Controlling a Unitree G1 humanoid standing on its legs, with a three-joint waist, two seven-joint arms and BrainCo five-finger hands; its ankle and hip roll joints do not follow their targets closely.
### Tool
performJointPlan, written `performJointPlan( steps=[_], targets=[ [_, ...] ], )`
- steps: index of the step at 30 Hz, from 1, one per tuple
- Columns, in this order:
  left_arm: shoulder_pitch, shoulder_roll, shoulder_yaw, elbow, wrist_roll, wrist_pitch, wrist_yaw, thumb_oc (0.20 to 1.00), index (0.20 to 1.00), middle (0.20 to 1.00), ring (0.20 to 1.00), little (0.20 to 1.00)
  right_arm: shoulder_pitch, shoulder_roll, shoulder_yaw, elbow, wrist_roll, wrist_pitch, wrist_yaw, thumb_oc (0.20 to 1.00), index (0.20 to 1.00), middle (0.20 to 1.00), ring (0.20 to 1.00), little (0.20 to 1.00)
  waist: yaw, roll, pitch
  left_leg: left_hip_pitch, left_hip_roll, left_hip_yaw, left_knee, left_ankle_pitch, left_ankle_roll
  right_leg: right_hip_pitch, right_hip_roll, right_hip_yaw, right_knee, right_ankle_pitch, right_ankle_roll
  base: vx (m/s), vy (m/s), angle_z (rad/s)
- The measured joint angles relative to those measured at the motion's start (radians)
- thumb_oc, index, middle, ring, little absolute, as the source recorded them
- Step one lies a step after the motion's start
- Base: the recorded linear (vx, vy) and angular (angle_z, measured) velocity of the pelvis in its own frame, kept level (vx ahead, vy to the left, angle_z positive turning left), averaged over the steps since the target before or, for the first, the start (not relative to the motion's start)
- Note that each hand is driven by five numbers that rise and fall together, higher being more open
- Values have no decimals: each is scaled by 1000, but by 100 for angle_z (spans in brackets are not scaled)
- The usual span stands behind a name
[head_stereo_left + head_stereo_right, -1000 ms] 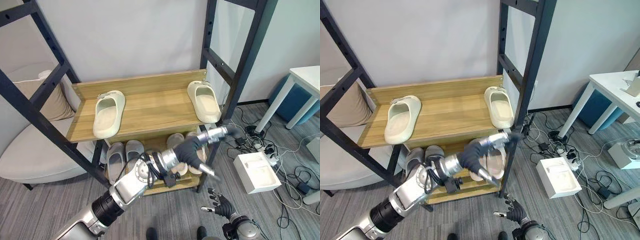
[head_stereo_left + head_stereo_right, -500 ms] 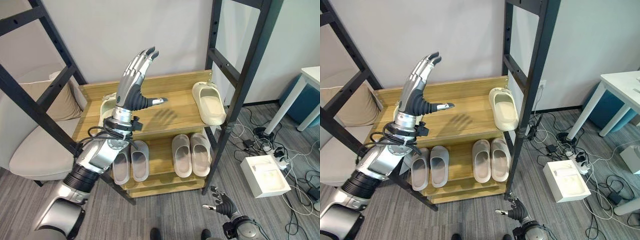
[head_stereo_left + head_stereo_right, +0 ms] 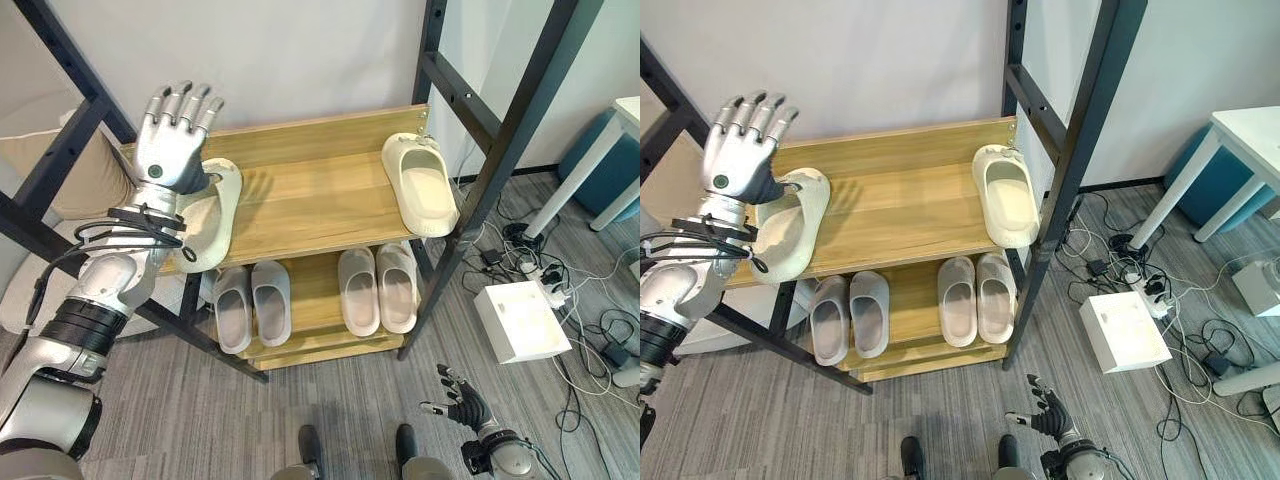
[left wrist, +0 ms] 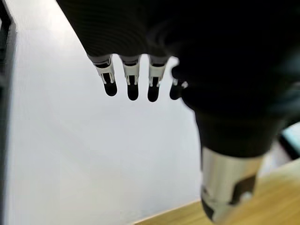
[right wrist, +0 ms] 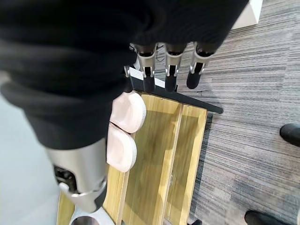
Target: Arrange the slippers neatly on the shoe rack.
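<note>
Our left hand (image 3: 172, 140) is up high with its fingers spread wide, above the left edge of the shoe rack (image 3: 320, 205). One cream slipper (image 3: 207, 216) lies just below it at the left edge of the top shelf, its toe poking over the front. The other cream slipper (image 3: 420, 182) lies at the right edge, next to a black post (image 3: 505, 130). Two grey pairs (image 3: 312, 295) sit on the lower shelf. Our right hand (image 3: 462, 400) hangs low near the floor, fingers spread. A white box (image 3: 518, 320) and cables (image 3: 570, 300) lie on the floor to the right.
</note>
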Motion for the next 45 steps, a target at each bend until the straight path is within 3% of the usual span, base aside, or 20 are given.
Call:
performJointPlan(
  steps=[15, 22, 23, 24, 27, 32, 38, 39, 45],
  targets=[
    [4, 14, 6, 36, 3, 17, -40, 1000, 1000, 1000, 1000, 1000, -14, 3, -2, -28, 0, 1, 0, 1000, 1000, 1000, 1000, 1000, 3, -25, 15, -14, 0, 5, 0, -1, 0, -21, 1, 18, 0, 2, 0, 14, 6, -2],
    [2, 16, 3, 151, 29, 41, -63, 1000, 1000, 1000, 1000, 1000, -14, 3, -2, -30, 0, 1, 0, 1000, 1000, 1000, 1000, 1000, -1, -35, 21, -21, 0, 14, 0, -1, 0, -34, 1, 23, 0, 5, 0, -2, 10, -2],
    [0, 15, 1, 155, 28, 45, -68, 398, 398, 398, 398, 398, -11, 3, -2, -31, 0, 1, 0, 1000, 1000, 1000, 1000, 1000, -6, -38, 22, -21, 0, 18, 0, -1, 0, -36, 1, 25, 0, 5, 0, -19, 28, -5],
    [-8, 15, -2, 173, 28, 46, -69, 200, 200, 200, 200, 200, -11, 3, -2, -33, 0, 1, -1, 1000, 1000, 1000, 1000, 1000, -7, -39, 22, -22, 1, 23, 0, -1, 0, -41, 1, 29, 0, 5, 1, -13, 19, -11],
    [-49, 15, -18, 240, 7, 55, -83, 200, 200, 200, 200, 200, -10, 4, -4, -40, 0, 1, -1, 1000, 1000, 1000, 1000, 1000, -10, -40, 23, -36, 1, 35, 0, -1, 0, -63, 1, 46, 0, 10, 5, -11, 16, -15],
    [-59, 1, -29, 206, -52, 48, -82, 200, 200, 200, 200, 200, -7, 11, -3, -40, 0, 2, -2, 1000, 1000, 1000, 1000, 1000, -12, -57, 34, -35, 2, 52, 0, -2, 0, -68, 0, 56, 0, 15, 3, -11, 4, -6],
    [-85, -111, -51, 82, -52, 38, -84, 200, 200, 200, 200, 200, -10, 17, -3, -42, 1, 4, -4, 1000, 1000, 1000, 1000, 1000, -17, -60, 35, -24, 2, 55, 0, 3, 6, -59, 0, 60, 0, 19, 1, 1, -22, -2],
    [-121, -142, -105, 66, -50, 31, -85, 200, 200, 200, 200, 200, -11, 19, -1, -48, 0, 4, -3, 1000, 1000, 1000, 1000, 1000, -21, -60, 35, -11, 1, 55, 0, 3, 7, -46, 0, 61, 0, 19, 1, -2, -25, -4],
    [-267, -265, -210, 100, -50, 24, -93, 200, 200, 200, 200, 200, -36, 18, -1, -60, 1, 7, -3, 1000, 1000, 1000, 1000, 1000, -71, -46, 36, 1, 2, 63, 0, 1, 5, -41, 1, 74, 0, 19, 1, -8, -58, -6]
  ],
)
